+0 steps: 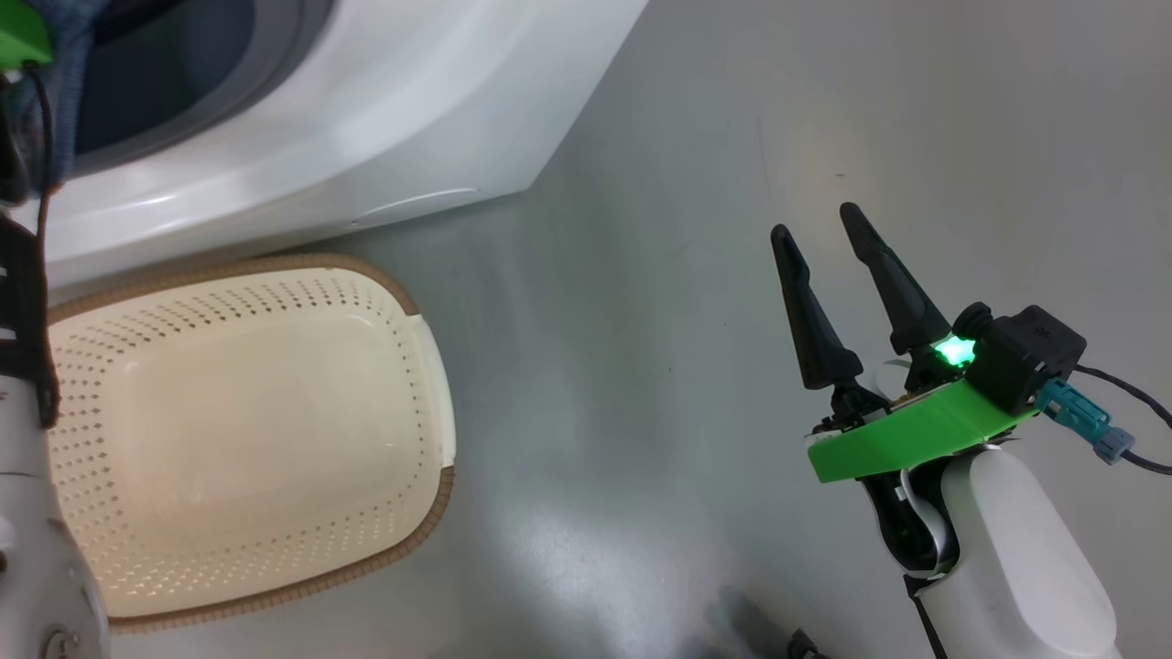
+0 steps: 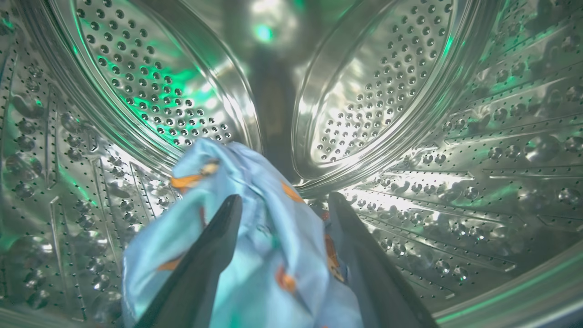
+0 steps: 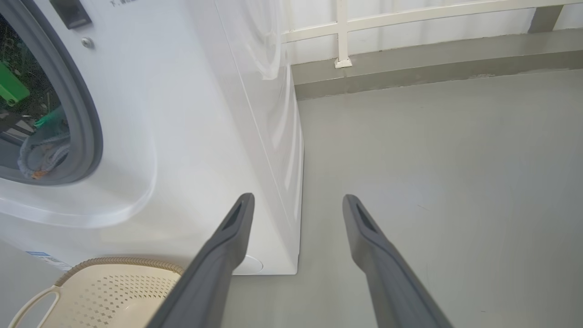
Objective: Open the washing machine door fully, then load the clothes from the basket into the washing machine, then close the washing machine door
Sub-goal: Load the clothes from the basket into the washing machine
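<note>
My left gripper (image 2: 284, 200) is inside the steel drum (image 2: 373, 91) of the washing machine (image 1: 366, 119). Its fingers stand apart, and the light blue clothes (image 2: 273, 237) with orange prints lie loosely between them. More bluish fabric (image 3: 41, 150) shows at the drum opening. The basket (image 1: 275, 265) sits on the floor in front of the machine, with nothing showing inside it. Over the bare floor to the right, my right gripper (image 1: 817, 224) is open with nothing in it. The washing machine door is out of view.
Grey floor (image 1: 641, 320) stretches right of the machine and the basket (image 3: 123, 262). In the right wrist view a white railing (image 3: 339, 32) on a low ledge runs behind the machine (image 3: 191, 136). My left forearm (image 1: 27, 513) stands at the head view's left edge.
</note>
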Controlling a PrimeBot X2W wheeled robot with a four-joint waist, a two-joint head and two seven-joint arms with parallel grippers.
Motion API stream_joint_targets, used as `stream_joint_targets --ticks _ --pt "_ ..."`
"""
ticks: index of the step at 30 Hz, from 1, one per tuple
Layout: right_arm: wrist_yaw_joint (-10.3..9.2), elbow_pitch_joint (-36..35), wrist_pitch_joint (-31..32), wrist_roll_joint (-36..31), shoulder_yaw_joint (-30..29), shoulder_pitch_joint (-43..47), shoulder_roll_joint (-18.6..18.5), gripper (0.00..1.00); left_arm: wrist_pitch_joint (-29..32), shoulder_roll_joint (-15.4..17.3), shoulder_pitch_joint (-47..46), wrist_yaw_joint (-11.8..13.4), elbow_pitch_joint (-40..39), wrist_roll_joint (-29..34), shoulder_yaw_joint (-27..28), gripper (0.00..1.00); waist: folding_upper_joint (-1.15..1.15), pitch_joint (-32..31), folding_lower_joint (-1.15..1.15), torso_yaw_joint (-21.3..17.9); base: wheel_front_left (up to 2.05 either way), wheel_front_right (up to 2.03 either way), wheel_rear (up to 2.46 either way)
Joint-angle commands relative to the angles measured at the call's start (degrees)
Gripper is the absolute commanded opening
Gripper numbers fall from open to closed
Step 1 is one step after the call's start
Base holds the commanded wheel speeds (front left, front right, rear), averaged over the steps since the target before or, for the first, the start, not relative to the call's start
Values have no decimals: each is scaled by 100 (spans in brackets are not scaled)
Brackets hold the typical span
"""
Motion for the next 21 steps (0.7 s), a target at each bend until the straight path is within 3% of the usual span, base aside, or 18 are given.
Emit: stream_joint_targets --ticks 1,21 --pt "9 -103 -27 -55 88 1 9 100 -14 211 -71 -9 -96 50 9 100 0 -41 0 44 0 0 0" --pt "9 -86 -27 -42 -10 96 -23 100 -14 118 742 -15 -263 117 -371 100 0 -426 0 318 0 0 0"
